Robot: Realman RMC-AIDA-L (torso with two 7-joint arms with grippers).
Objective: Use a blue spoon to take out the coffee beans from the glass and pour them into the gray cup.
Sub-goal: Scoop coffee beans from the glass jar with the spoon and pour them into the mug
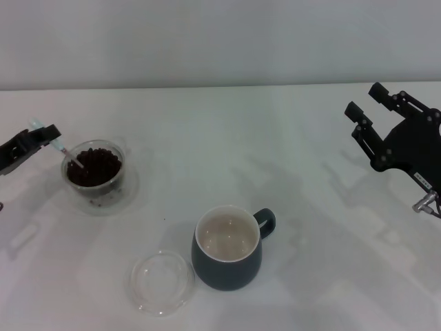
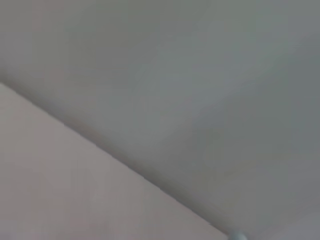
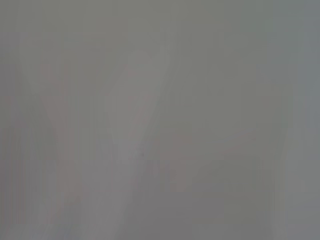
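At the left of the head view stands the glass (image 1: 96, 172), filled with dark coffee beans (image 1: 94, 166). My left gripper (image 1: 43, 135) is shut on the pale handle of the blue spoon (image 1: 63, 149), whose metal end slants down into the beans. The gray cup (image 1: 227, 248) sits near the front centre, its handle pointing right and its cream inside showing no beans. My right gripper (image 1: 366, 105) hangs open above the table at the far right, holding nothing. Both wrist views show only blank surfaces.
A flat clear round dish (image 1: 161, 281) lies just left of the gray cup, near the front edge. The white table (image 1: 275, 138) runs back to a pale wall.
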